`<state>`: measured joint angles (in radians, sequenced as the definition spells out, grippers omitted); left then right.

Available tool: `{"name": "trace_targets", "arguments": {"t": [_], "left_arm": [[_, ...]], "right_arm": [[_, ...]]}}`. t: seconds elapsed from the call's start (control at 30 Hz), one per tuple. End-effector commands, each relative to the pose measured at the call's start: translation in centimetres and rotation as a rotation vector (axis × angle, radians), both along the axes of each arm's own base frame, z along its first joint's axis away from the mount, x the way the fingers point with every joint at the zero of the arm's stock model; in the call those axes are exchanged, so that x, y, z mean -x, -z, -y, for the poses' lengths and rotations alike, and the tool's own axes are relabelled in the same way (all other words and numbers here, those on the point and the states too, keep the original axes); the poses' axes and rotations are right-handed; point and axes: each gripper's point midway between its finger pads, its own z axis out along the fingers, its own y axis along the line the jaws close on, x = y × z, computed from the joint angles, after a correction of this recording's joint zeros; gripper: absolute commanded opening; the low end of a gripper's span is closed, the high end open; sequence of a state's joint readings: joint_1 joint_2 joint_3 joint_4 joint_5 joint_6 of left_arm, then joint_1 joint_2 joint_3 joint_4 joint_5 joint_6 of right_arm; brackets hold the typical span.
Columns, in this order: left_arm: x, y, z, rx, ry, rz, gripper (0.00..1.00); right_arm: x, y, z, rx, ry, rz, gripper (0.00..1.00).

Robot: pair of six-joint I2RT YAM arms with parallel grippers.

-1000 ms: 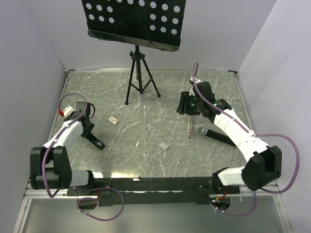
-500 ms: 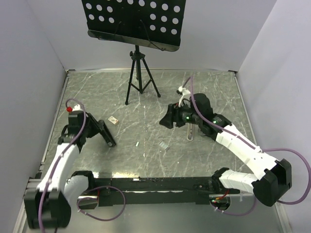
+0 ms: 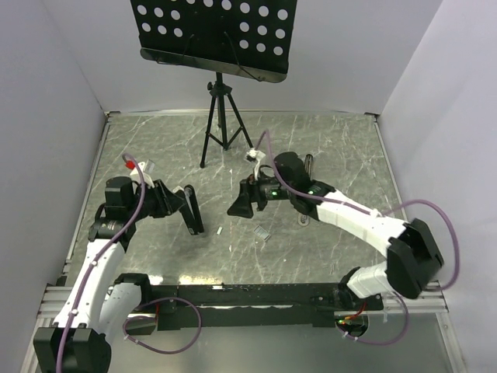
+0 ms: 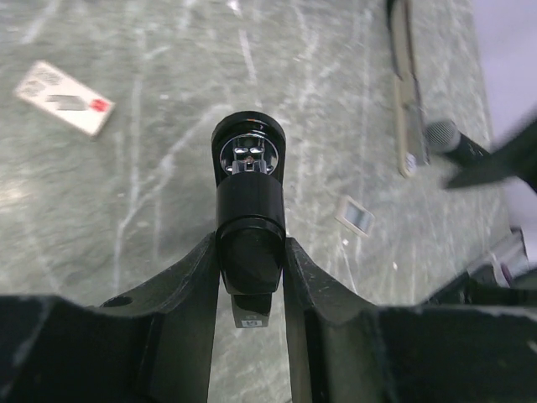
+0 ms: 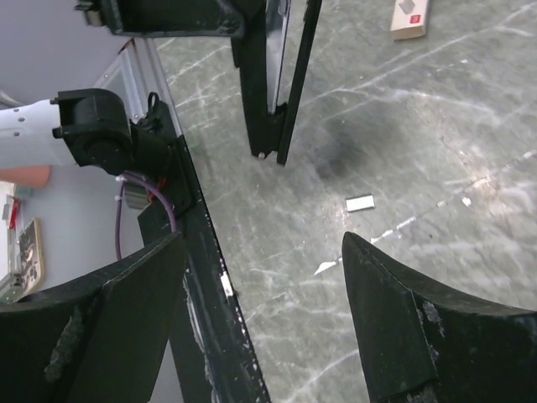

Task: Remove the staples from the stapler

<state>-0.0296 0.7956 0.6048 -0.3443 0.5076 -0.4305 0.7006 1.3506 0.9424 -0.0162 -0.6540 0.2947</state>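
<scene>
Overhead view: a grey marbled table [image 3: 155,148] walled in white, with a black perforated music stand [image 3: 210,31] on a tripod at the far edge. The left claw [image 3: 180,200] is clamped on the upper part of the stapler [image 3: 192,214], a slim black bar hanging tilted above the table. The right claw [image 3: 237,208] hovers just right of it, spread wide and holding nothing. The staples [image 3: 262,231], a small silvery block, lie on the table below the right claw, with a tiny pale sliver [image 3: 220,230] nearby. Left wrist view: the stapler [image 4: 249,168] shows end-on, rounded, glossy black with a silvery tip, pinched between both fingers. On the table lie a tan box [image 4: 65,86] with a grey and red label, the staples [image 4: 357,214], and a pale metal strip [image 4: 406,92]. Right wrist view: two broad black fingers [image 5: 109,319] stand far apart. Ahead, the stapler [image 5: 270,84] hangs as two thin bars joined at the bottom.
</scene>
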Motion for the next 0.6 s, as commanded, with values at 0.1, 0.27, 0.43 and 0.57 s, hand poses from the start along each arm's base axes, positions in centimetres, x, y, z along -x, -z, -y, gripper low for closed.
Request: {"name": "trace_targets", "arguments": {"t": [0.1, 0.27, 0.43, 0.57], "left_arm": [[1.6, -6.5, 4.1, 0.061, 0.260, 0.238, 0.01], [2.2, -7.1, 5.0, 0.059, 0.286, 0.268, 0.01], [2.2, -7.3, 5.5, 0.079, 0.293, 0.283, 0.01], [2.1, -7.4, 5.9, 0.096, 0.304, 0.294, 0.01]], "right_arm": [[-1.1, -1.7, -4.3, -0.062, -0.141, 0.101, 0.88], [-3.9, -1.5, -5.4, 0.030, 0.002, 0.028, 0.85], [-6.0, -0.8, -5.1, 0.086, 0.244, -0.144, 0.78], [-5.7, 0.9, -5.1, 0.133, 0.296, -0.178, 0.73]]}}
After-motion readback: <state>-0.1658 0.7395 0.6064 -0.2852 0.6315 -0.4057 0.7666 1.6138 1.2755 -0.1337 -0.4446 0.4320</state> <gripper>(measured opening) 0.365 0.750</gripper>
